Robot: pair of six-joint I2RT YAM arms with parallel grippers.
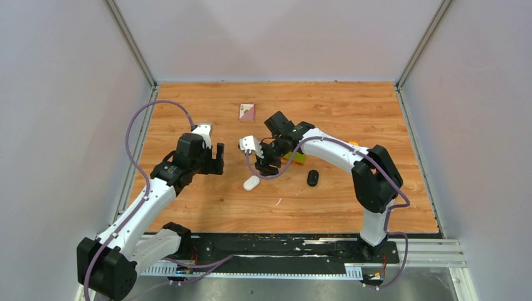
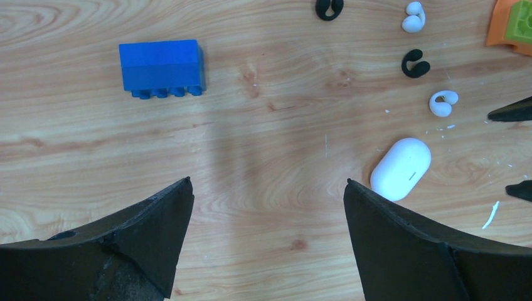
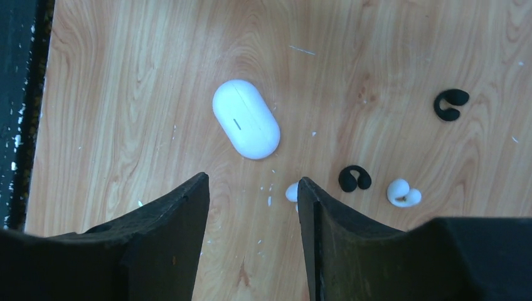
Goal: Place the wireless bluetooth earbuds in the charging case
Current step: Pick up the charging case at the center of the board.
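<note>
The left gripper hung with its jaws wide apart over the tabletop, nothing between them. The white case lay just beside one finger. Beyond it the black earbuds and white earbuds lay apart. A blue brick sat well off. Two dark tips were maybe the right gripper.

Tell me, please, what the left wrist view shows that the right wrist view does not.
Only the left wrist view shows the blue brick and a corner of the orange-and-green toy. Only the right wrist view shows the dark strip at the edge of the table. Both show the white charging case, black earbuds and white earbuds.
</note>
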